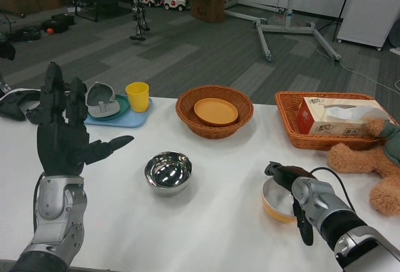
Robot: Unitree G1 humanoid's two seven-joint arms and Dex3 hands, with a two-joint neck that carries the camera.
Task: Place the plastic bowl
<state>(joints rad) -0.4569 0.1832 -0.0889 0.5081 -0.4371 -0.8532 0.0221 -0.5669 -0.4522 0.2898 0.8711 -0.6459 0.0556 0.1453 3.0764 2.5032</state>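
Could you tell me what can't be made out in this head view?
- Right hand: its fingers lie over the orange bowl, so whether it grips the rim cannot be told.
- Orange bowl: its right side is hidden by the right forearm.
- Teddy bear: cut off by the right edge.
- Tissue box: print too small to read.
- Grey item on the blue tray: too small to identify, partly behind the left hand.
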